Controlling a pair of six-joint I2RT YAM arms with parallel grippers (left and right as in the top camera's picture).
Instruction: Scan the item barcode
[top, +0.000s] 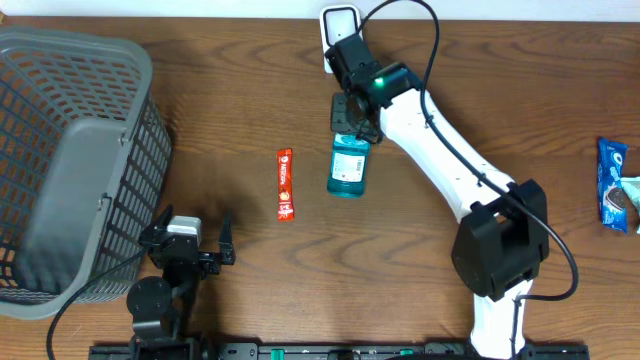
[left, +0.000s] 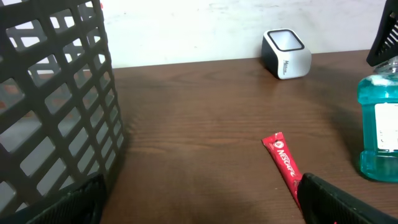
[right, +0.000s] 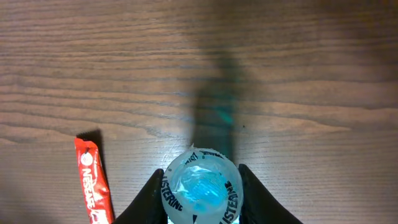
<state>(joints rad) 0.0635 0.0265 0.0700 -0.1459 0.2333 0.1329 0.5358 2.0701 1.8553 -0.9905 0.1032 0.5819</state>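
A blue Listerine mouthwash bottle (top: 348, 168) stands upright at mid-table, with my right gripper (top: 350, 125) shut on its sealed cap from above. In the right wrist view the cap (right: 200, 186) sits tight between my two black fingers (right: 144, 200). The left wrist view shows the bottle (left: 379, 127) at the far right, its base at or just above the wood. A white barcode scanner (top: 340, 24) stands at the table's back edge, just behind the bottle. My left gripper (top: 188, 250) is open and holds nothing, raised at the front left.
A red Nescafe stick (top: 285, 184) lies flat left of the bottle, close to my left gripper's right finger (left: 348, 202). A grey mesh basket (top: 70, 150) fills the left side. A blue Oreo packet (top: 611, 180) and another wrapper (top: 631, 203) lie at the right edge.
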